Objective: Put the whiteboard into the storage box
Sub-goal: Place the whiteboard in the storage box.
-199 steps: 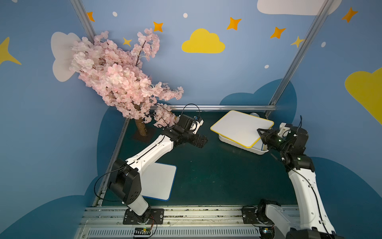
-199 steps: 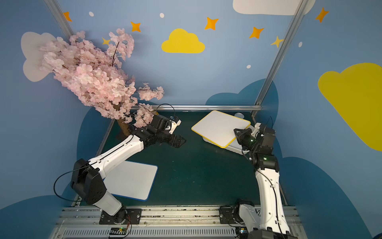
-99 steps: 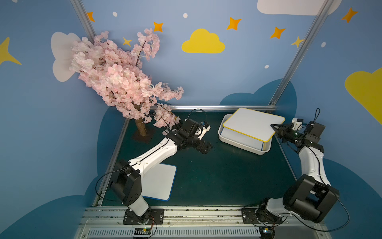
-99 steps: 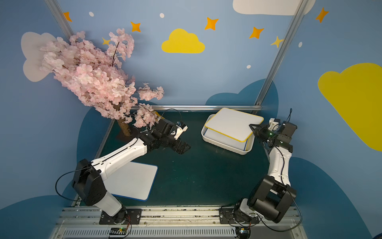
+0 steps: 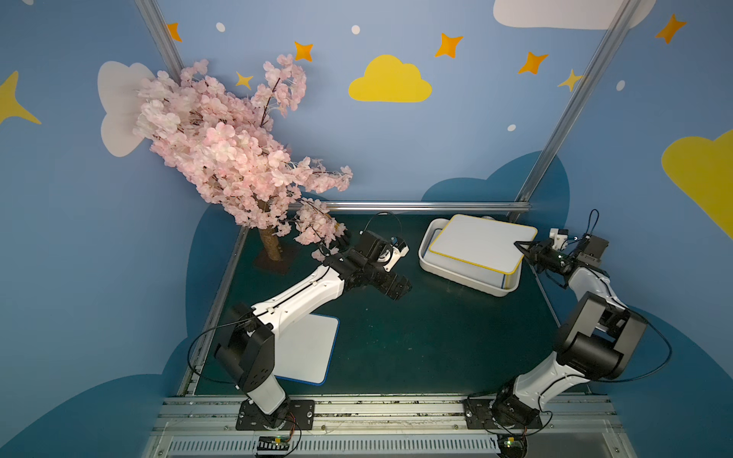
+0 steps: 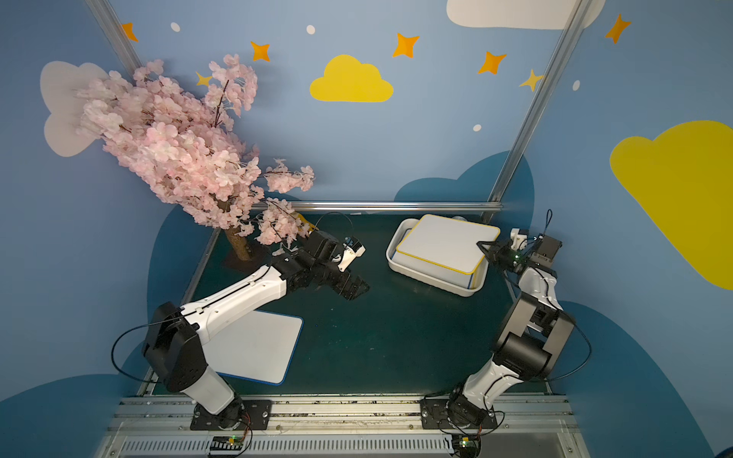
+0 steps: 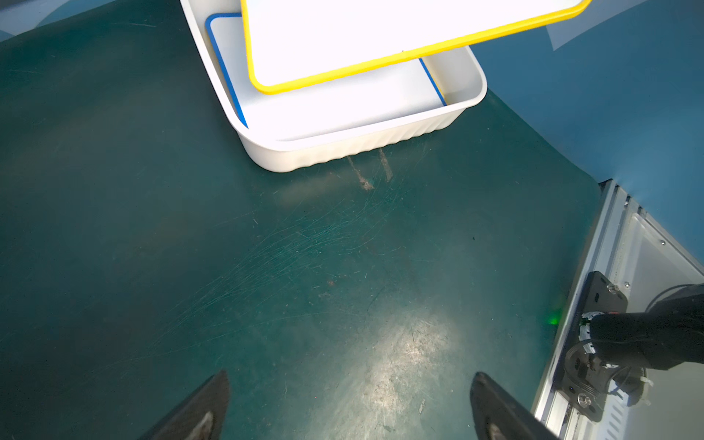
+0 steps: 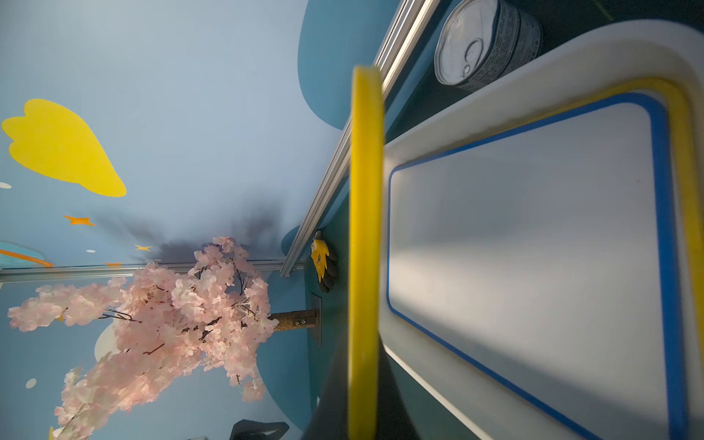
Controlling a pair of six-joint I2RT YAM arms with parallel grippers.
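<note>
Right pincer (image 5: 522, 249) is clamped on the edge of the yellow board (image 5: 480, 244), holding it just above the box (image 5: 464, 278), not down inside yet. A blue board (image 7: 343, 106) already lies flat in the box. Left pincer (image 5: 396, 286) hangs wide open over the bench (image 5: 416, 337), near the box.

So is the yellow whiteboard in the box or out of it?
Out, not in yet. The right hand holds the yellow-framed whiteboard by its edge above the storage box, where a blue-framed whiteboard already lies.
</note>
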